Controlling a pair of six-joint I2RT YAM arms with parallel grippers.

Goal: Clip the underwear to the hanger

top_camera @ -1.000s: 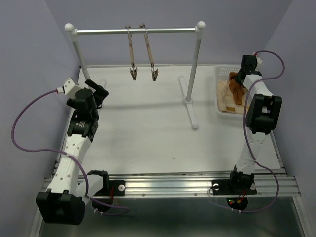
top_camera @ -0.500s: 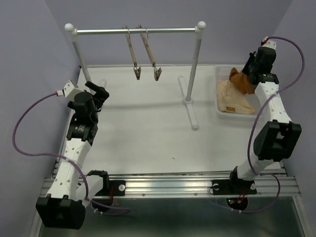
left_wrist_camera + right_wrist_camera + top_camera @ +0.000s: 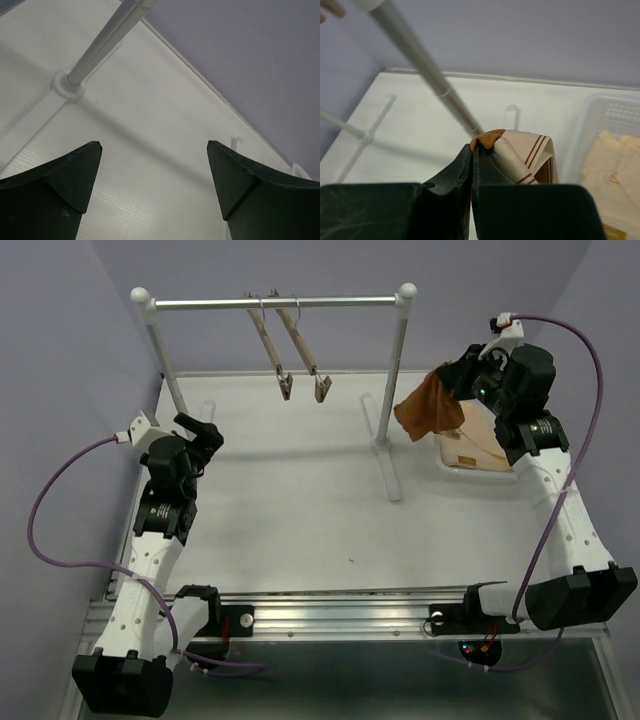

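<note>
Table (image 3: pixel 300 500): same as before. Rail (image 3: pixel 275 303) on its white posts spans the far side, no shift.

Right arm (image 3: pixel 560 520) has swung up and left over the last second. It was bent down into the basket (image 3: pixel 470 471), now it's stretched out with the wrist high, near the right post (image 3: pixel 395 370).

Left arm (image 3: pixel 160 510): barely moved, parked at the table's left edge.

Underwear (image 3: pixel 428 408): out of the basket. 0.5 s ago it hung above the cream garments (image 3: pixel 495 445); now it dangles left of the basket rim, just beside the right post, clear of the table. Wrist view shows the rust cloth (image 3: pixel 487 138) and the striped tan waistband bunched at the fingertips.

Left hanger (image 3: pixel 268 345) and right hanger (image 3: pixel 300 345) hang on the rail with nothing clipped on, tilted further than a second ago; clips sit lower right.

Right gripper (image 3: pixel 462 380) (image 3: pixel 472 150): jaws pinched together on the underwear.

Left gripper (image 3: pixel 205 430) (image 3: pixel 155 150): jaws wide apart, holding nothing, bare table between them.
</note>
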